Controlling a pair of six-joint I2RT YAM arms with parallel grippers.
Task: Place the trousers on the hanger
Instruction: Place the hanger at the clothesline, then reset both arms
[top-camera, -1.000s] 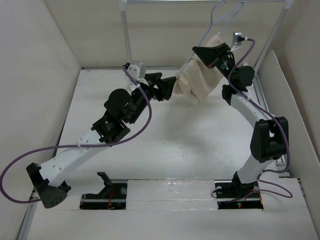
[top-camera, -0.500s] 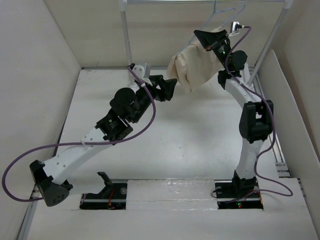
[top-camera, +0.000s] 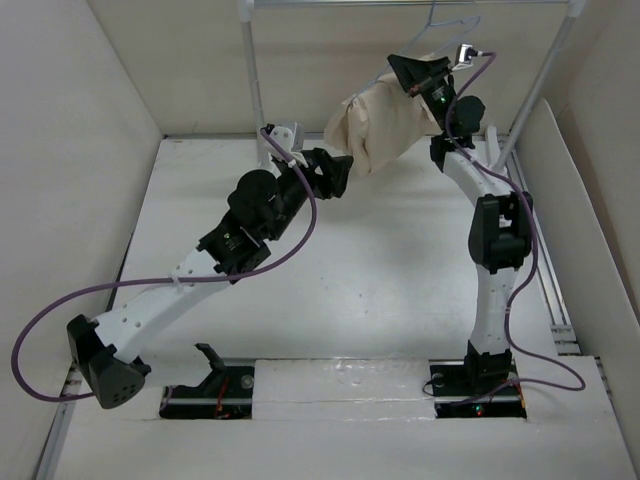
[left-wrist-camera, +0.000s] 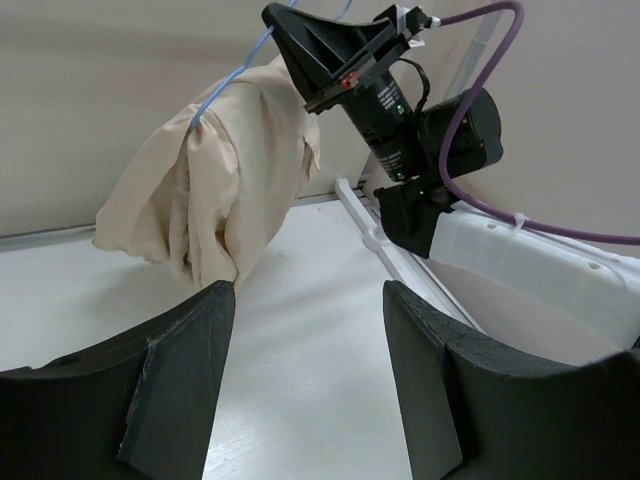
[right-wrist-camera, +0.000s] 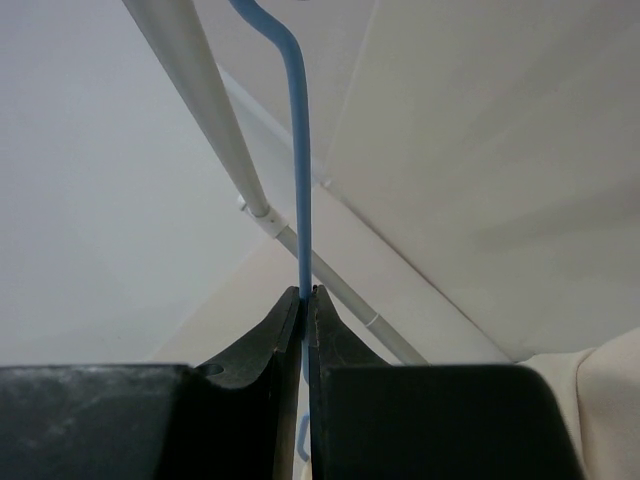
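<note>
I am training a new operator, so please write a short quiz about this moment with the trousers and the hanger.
1. True or false: the left gripper is shut on the trousers.
2. What does the right gripper clamp? A: the hanger; B: a white rack pole; C: a purple cable.
3. Fill in: the trousers are draped over the ___.
Key: 1 false, its jaws stand open; 2 A; 3 hanger.

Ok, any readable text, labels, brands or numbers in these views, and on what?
None: no view shows a word, number or sign.
No print on the trousers, the hanger, the left gripper or the right gripper.
The right arm carries only small green and red lights, no characters.
</note>
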